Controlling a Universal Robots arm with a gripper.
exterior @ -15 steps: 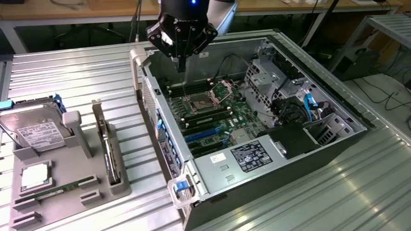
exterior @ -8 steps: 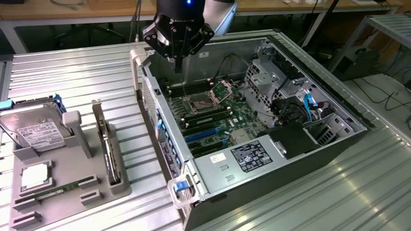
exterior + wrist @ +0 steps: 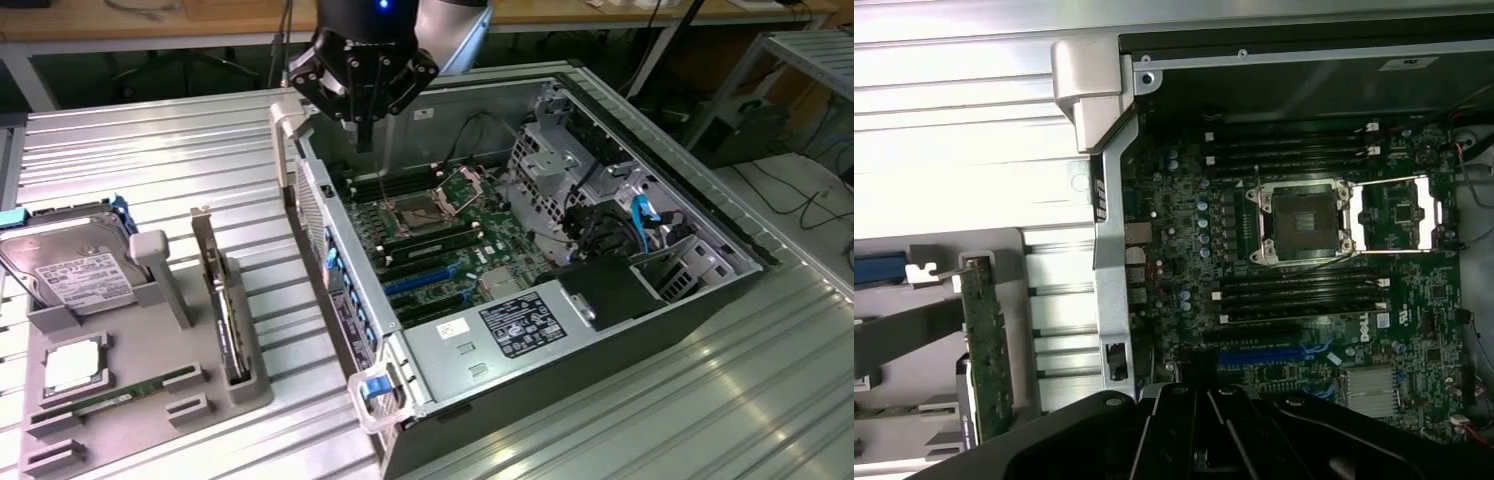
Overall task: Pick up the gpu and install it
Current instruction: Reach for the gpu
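gpu (image 3: 224, 315) upright in tray (image 3: 147, 345), case (image 3: 601, 380) to the exterior view's right

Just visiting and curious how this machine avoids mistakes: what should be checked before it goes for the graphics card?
1. gpu stands on edge in the grey holder: ok.
2. gripper holds nothing: ok.
3. gripper open for a grasp: not ok, shut.
4. gripper above the gpu: not ok, it hangs over the open computer case.
5. blue slots on the board free: ok.
6. How tightly the holder grips the gpu: cannot tell.
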